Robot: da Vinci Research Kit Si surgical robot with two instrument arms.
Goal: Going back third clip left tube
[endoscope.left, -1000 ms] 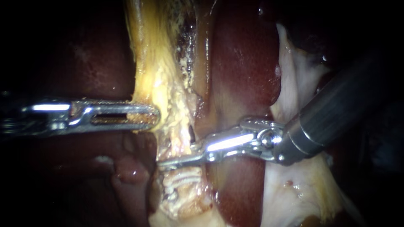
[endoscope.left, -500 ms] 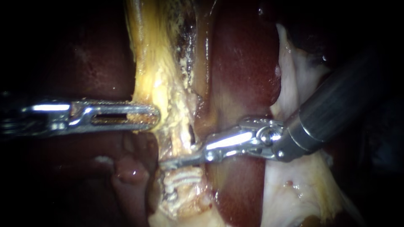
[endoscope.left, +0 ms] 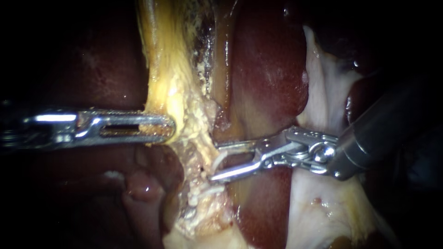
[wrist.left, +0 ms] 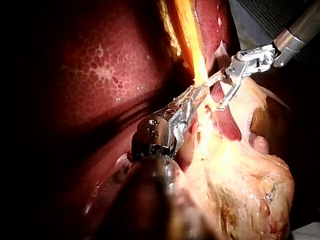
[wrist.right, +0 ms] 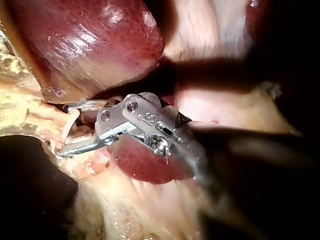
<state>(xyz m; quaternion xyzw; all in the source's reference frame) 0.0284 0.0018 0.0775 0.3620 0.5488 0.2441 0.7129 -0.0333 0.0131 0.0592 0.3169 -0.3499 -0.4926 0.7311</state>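
right instrument's end effector (endoscope.left: pixel 214 161) gapes at the left tube (endoscope.left: pixel 196 147).

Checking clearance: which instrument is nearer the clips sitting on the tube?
Right. The right instrument, jaws open, is just above the clips; the left instrument grips yellowish tissue farther up and aside.

The tube (endoscope.left: pixel 184 106) runs from top to bottom through the middle of the endoscope view, with the liver (endoscope.left: pixel 267 78) behind it and on both sides. My left instrument (endoscope.left: pixel 170 127) lies level from the left, its jaws closed on the tube's left edge. My right instrument (endoscope.left: pixel 213 162) comes in from the right across the front of the liver. Its jaws are parted at the tube's right side, lower than my left jaws. The clips (endoscope.left: pixel 200 192) sit on the tube just below.
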